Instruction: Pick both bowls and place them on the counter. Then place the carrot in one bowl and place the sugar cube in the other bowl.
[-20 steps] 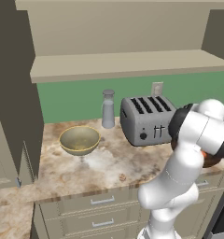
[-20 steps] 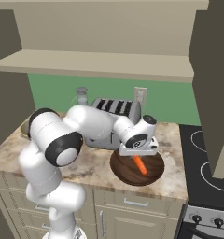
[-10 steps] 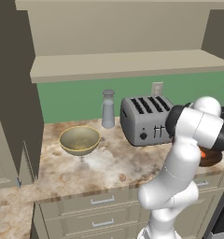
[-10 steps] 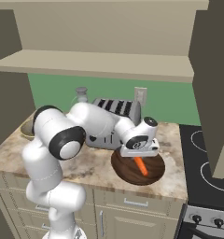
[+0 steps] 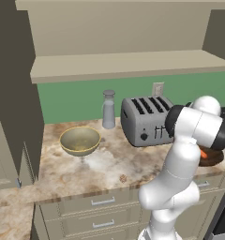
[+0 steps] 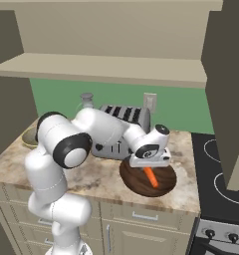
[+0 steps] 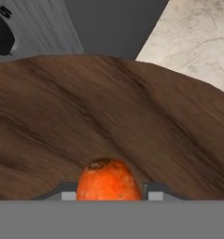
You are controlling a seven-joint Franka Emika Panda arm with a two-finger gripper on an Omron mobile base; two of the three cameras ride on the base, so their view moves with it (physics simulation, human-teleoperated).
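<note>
While the carrot (image 6: 151,177) stays pinched between our gripper (image 6: 150,165) fingers, its tip has sunk to the wooden bowl (image 6: 164,182) near the counter's (image 6: 99,174) right edge, so release comes next; the sugar cube (image 5: 123,178) waits at the front edge, beside the beige bowl (image 5: 80,140).

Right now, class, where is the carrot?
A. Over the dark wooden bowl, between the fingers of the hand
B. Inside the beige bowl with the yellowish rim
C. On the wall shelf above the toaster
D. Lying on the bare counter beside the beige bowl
A: the carrot sits between the fingers of the hand over the dark wooden bowl, as the hand view shows, far from the beige bowl.
</note>
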